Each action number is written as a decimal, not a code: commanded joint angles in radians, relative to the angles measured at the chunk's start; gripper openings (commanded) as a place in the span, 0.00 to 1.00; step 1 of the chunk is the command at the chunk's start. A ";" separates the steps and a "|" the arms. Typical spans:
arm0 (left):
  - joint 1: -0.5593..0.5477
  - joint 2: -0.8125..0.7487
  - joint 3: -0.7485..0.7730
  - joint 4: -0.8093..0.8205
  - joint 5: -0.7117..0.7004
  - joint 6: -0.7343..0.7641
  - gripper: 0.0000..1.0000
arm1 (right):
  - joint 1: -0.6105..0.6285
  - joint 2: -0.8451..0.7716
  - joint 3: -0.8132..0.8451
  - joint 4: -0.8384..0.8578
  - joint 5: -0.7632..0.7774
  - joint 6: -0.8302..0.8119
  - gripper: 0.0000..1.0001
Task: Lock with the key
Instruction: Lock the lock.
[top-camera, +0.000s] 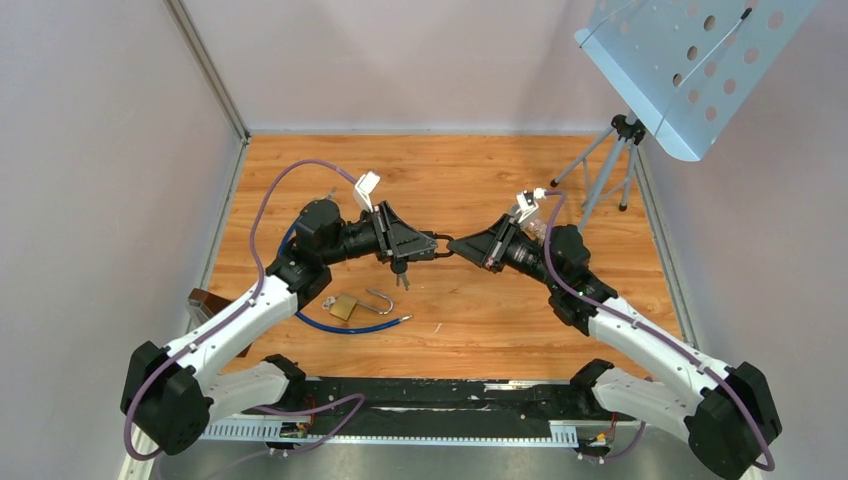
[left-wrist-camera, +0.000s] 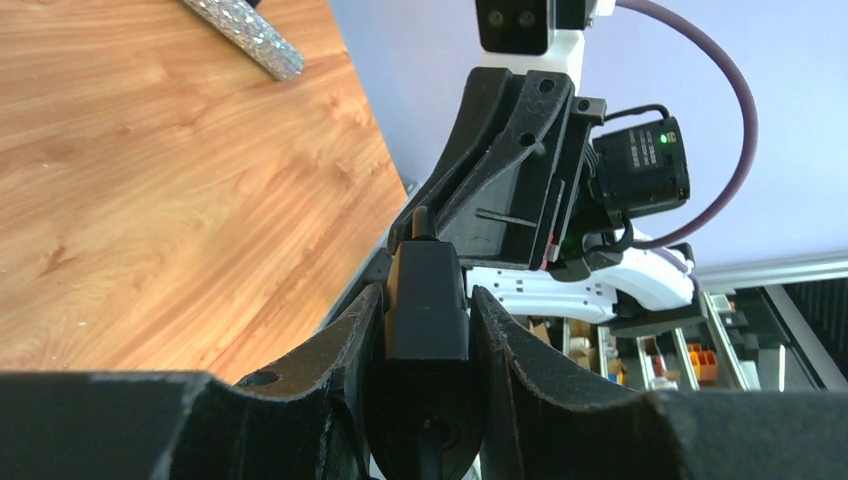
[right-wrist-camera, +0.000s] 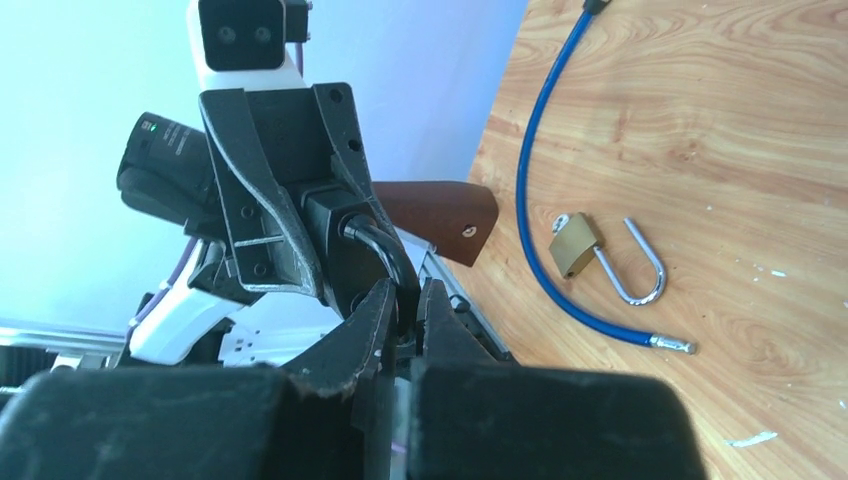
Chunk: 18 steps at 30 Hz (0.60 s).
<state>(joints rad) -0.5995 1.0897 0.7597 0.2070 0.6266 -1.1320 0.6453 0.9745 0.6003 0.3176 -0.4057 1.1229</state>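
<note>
Fingers (left-wrist-camera: 350, 335) of the left gripper (left-wrist-camera: 427, 292) pinch the black padlock's body (left-wrist-camera: 425, 315), the right gripper (right-wrist-camera: 408, 292) nips its shackle (right-wrist-camera: 378, 238); the brass padlock (top-camera: 344, 306), at eight o'clock from them, lies open, not yet locked.

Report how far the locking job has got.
Done: the black padlock is off the table, clamped in the left gripper. In hand: the right gripper pinches its black shackle, seemingly to work the lock. Left: the brass padlock lies open on the table, a key in it.
</note>
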 joint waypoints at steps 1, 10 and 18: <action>-0.111 0.060 -0.007 0.168 0.039 -0.018 0.00 | 0.172 0.047 0.054 0.355 -0.144 0.082 0.00; -0.110 0.064 0.002 0.182 0.009 0.014 0.00 | 0.243 0.056 0.040 0.417 -0.125 0.070 0.00; -0.108 0.134 0.012 0.218 0.019 0.040 0.00 | 0.272 0.034 0.029 0.483 -0.153 0.008 0.00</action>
<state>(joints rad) -0.5995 1.1263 0.7406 0.2920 0.5293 -1.1110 0.7235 1.0256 0.5850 0.4194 -0.1562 1.0554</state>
